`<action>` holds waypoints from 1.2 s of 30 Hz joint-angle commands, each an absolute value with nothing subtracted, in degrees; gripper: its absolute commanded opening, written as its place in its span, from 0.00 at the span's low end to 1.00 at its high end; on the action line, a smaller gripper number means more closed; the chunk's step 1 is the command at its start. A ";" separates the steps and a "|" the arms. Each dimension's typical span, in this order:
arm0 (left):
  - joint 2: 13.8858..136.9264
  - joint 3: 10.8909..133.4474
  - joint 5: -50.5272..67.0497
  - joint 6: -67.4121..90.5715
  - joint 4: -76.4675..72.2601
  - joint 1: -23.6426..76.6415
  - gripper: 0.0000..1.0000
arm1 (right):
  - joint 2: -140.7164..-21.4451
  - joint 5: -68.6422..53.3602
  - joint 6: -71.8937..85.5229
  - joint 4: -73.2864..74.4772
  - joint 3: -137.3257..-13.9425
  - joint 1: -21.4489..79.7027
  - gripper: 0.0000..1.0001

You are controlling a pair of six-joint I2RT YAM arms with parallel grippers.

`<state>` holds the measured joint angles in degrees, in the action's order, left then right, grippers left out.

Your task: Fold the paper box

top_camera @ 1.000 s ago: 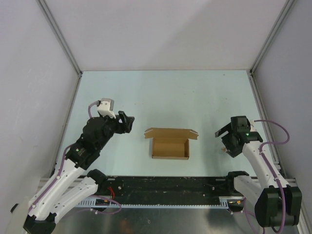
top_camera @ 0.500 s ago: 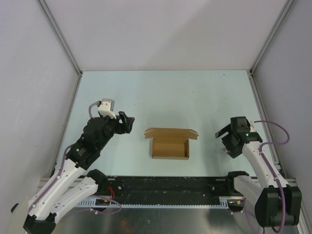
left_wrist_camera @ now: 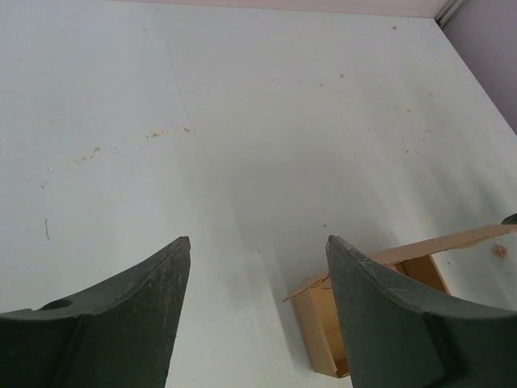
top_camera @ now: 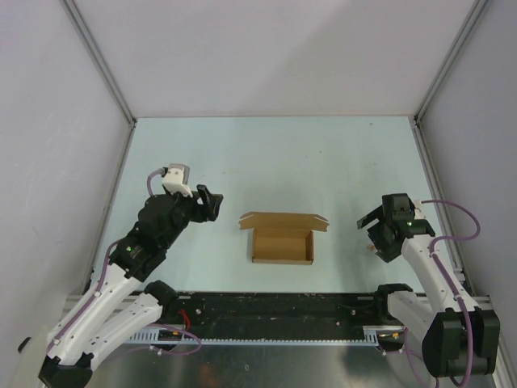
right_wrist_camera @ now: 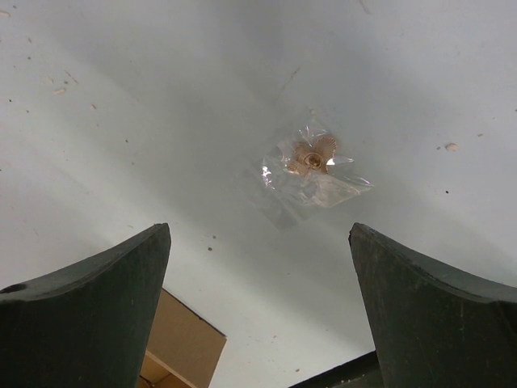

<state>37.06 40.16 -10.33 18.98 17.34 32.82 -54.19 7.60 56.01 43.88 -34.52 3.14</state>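
The paper box point(top_camera: 282, 241) is a small brown cardboard box, formed with its top open and its lid flap standing up along the far side. It sits on the table between the arms. My left gripper point(top_camera: 212, 203) is open and empty, to the left of the box; a corner of the box point(left_wrist_camera: 323, 315) shows in the left wrist view beside the right finger. My right gripper point(top_camera: 372, 225) is open and empty, to the right of the box; a box corner point(right_wrist_camera: 182, 343) shows in the right wrist view.
A small clear plastic scrap with a brown bit point(right_wrist_camera: 311, 170) lies on the pale table near the right gripper. Grey walls enclose the table on three sides. A black rail point(top_camera: 275, 311) runs along the near edge.
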 commanded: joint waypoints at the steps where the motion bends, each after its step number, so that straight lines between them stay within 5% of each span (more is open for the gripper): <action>1: 36.47 39.90 -10.72 17.93 16.70 32.43 0.73 | -53.35 9.58 57.66 44.03 -34.19 2.99 0.98; 36: 36.30 39.81 -10.72 17.93 16.70 32.43 0.73 | -53.26 9.40 57.92 45.17 -34.19 2.90 0.99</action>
